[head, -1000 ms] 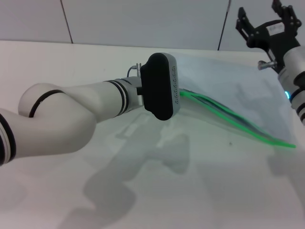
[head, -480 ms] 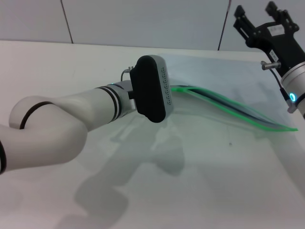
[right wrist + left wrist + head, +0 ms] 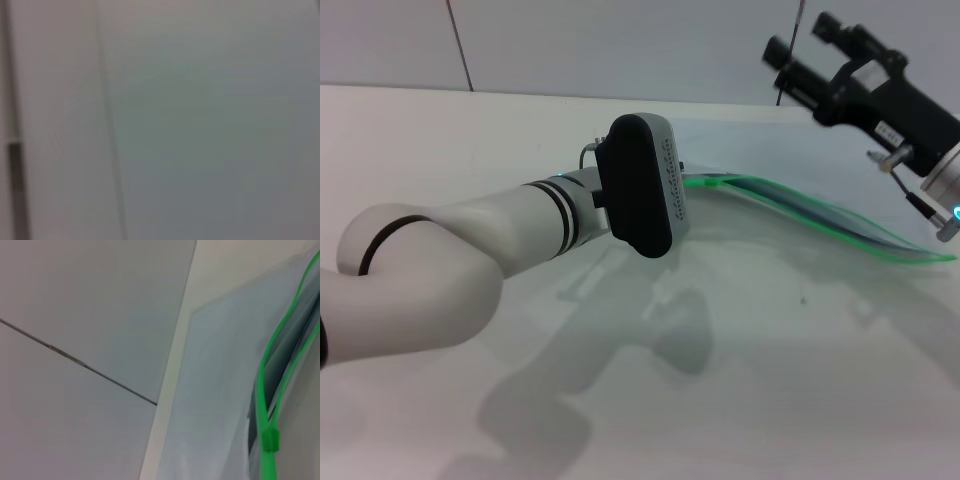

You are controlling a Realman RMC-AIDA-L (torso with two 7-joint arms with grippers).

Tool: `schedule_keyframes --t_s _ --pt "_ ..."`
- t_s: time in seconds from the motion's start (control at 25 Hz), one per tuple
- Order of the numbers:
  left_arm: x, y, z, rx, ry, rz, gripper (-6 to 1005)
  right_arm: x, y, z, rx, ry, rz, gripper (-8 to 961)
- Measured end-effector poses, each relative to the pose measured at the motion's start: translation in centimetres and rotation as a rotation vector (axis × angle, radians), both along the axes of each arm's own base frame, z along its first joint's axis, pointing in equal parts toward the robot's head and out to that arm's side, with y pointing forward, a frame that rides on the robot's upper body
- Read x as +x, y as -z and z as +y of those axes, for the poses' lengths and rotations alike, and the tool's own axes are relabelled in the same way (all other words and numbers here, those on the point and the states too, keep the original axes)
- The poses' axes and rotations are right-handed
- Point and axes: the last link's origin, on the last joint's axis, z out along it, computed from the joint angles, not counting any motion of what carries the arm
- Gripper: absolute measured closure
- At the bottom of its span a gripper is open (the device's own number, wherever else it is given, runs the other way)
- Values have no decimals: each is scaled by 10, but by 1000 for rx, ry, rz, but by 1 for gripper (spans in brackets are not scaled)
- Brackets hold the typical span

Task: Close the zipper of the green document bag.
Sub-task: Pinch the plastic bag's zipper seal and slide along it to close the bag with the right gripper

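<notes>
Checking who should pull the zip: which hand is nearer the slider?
Left. The left hand is at the zipper's closed end by the slider; the right hand is raised above the bag.
</notes>
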Motion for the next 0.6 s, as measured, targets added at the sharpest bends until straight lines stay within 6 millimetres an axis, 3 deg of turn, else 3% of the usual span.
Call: schedule_keyframes --t_s 0.6 --pt "9 -2 -4 -10 -6 -38 942 15 23 -4 -29 -215 -411 239"
